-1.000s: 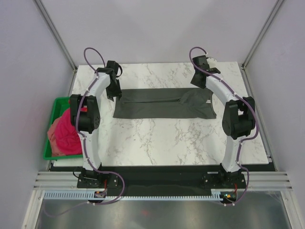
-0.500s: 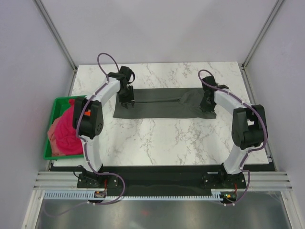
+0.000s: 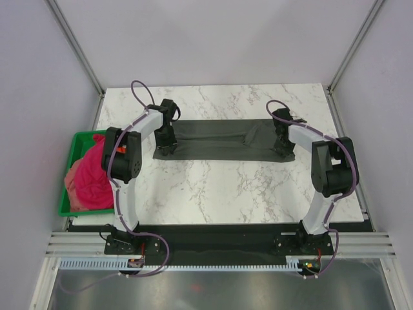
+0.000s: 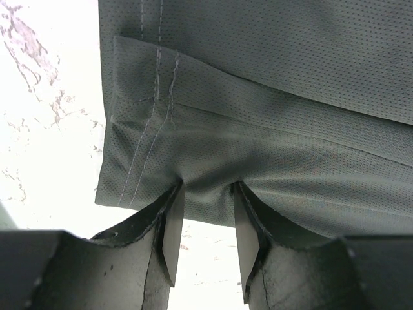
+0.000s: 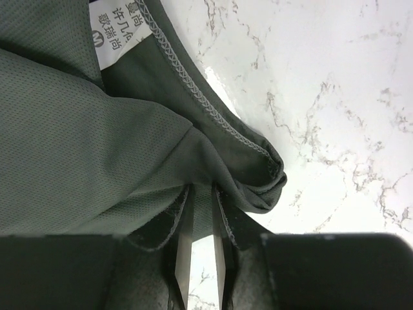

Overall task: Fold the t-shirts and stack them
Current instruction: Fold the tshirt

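Observation:
The dark charcoal t-shirt [image 3: 219, 139] lies folded into a long strip across the back of the marble table [image 3: 226, 187]. My left gripper [image 3: 166, 147] is at the strip's near left corner. In the left wrist view [image 4: 206, 194] its jaws stand part open over the puckered hem of the cloth [image 4: 258, 97]. My right gripper [image 3: 282, 147] is at the near right end. Its jaws [image 5: 200, 194] are nearly closed on a fold of the shirt [image 5: 77, 129] by the collar and white size label [image 5: 119, 29]. The magenta-pink shirt [image 3: 97, 165] and the salmon-pink shirt [image 3: 76, 192] lie crumpled in the bin.
A green plastic bin [image 3: 64, 210] sits off the table's left edge, beside the left arm. White walls and metal frame posts enclose the table on three sides. Bare marble lies between the shirt and the arm bases.
Both arms dropped onto the near edge of the charcoal shirt. Only the right gripper has closed on the cloth. The shirt has barely shifted.

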